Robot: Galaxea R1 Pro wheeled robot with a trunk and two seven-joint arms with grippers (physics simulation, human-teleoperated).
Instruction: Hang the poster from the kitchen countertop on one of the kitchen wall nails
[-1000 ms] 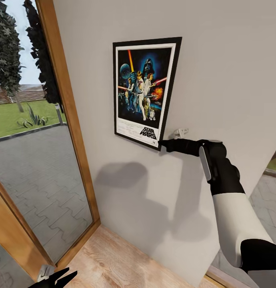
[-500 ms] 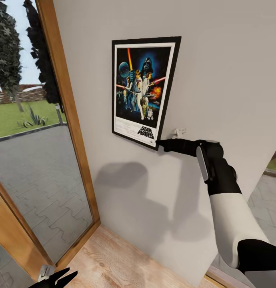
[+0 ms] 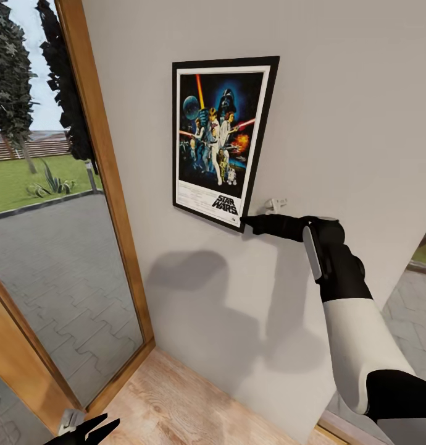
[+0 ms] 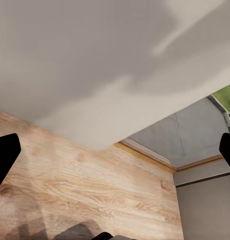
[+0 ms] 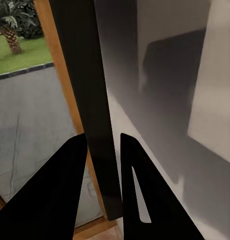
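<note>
- Nearest, low over the wooden floor (image 3: 176,408), the left gripper (image 3: 92,429) hangs idle, its fingers (image 4: 5,157) spread wide apart and holding nothing.
- The right gripper (image 3: 253,222) is clamped on the lower right corner of the poster (image 3: 220,139), the black frame edge (image 5: 97,125) pinched between both fingers in front of the wall (image 3: 336,111); whether the poster already hangs on a nail cannot be told.
- A small white part of the right gripper sits just beside that corner.
- At the wall's left edge, a wood-framed glass door (image 3: 83,185) shows paving and lawn.
</note>
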